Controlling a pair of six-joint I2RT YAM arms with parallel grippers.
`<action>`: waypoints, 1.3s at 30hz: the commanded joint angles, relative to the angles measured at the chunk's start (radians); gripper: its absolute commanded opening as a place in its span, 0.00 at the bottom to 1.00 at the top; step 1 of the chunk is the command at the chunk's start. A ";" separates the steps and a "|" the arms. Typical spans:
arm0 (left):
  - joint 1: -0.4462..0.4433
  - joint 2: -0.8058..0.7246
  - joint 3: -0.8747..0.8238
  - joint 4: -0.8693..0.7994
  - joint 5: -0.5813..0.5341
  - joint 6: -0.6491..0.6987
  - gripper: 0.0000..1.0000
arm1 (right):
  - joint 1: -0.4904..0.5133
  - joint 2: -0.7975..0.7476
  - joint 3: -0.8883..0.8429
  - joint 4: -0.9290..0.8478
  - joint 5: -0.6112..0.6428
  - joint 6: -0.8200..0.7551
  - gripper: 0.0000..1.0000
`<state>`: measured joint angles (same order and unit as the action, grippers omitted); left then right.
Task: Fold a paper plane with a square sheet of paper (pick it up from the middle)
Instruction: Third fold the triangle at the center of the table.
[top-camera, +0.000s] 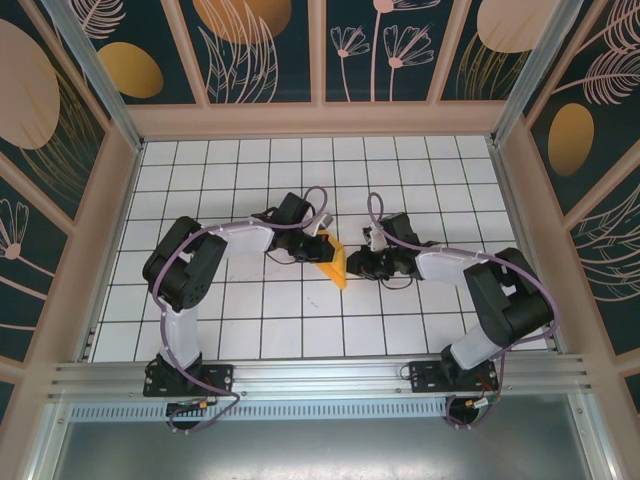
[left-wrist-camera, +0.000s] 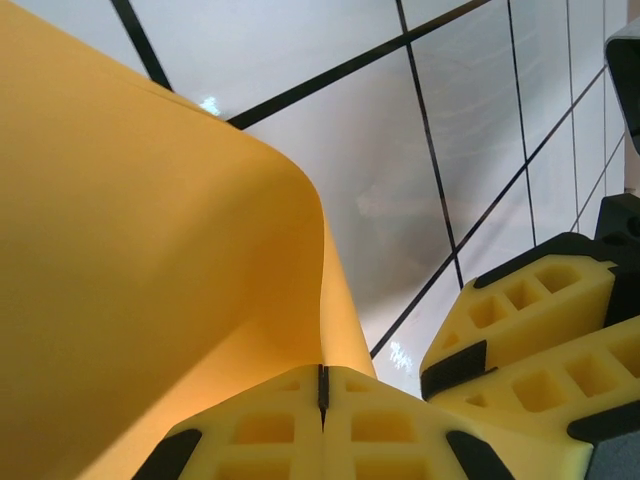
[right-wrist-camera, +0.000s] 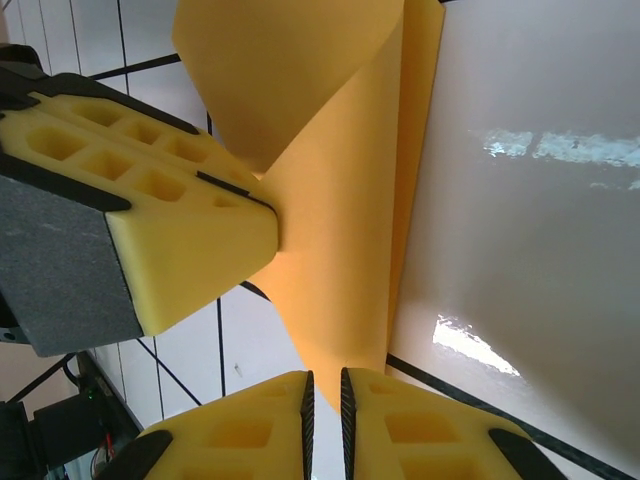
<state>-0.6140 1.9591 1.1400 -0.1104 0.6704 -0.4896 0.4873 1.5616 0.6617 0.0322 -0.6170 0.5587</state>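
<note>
While only the left gripper pinches the folded orange-yellow sheet (top-camera: 334, 262) mid-table, left gripper (left-wrist-camera: 322, 395) at 10 o'clock, right gripper (right-wrist-camera: 325, 392) at 3 o'clock, keep the left clamp tight so the crease stays aligned.

The right gripper (right-wrist-camera: 325, 400) is part open near the lower tip of the curled orange-yellow paper (right-wrist-camera: 340, 200). The left gripper's fingers (right-wrist-camera: 180, 240) press its left side above the white grid table (right-wrist-camera: 520, 250).

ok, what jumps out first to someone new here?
The folded orange-yellow paper sheet, held up off the middle of the white grid-tiled table. The left gripper and the right gripper meet at it from either side, the left jaws pinched shut on it, the right jaws part open.
</note>
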 joint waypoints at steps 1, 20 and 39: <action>0.013 0.008 0.020 -0.051 -0.010 0.058 0.07 | 0.011 0.015 0.028 -0.001 0.009 0.007 0.19; 0.030 0.034 0.041 -0.118 -0.070 0.147 0.08 | 0.054 0.067 0.066 0.038 -0.026 0.038 0.19; 0.035 0.050 0.077 -0.177 -0.113 0.225 0.08 | 0.083 0.132 0.076 0.094 -0.050 0.073 0.19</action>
<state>-0.5888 1.9987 1.2030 -0.2508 0.5777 -0.2981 0.5648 1.6737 0.7139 0.0933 -0.6464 0.6132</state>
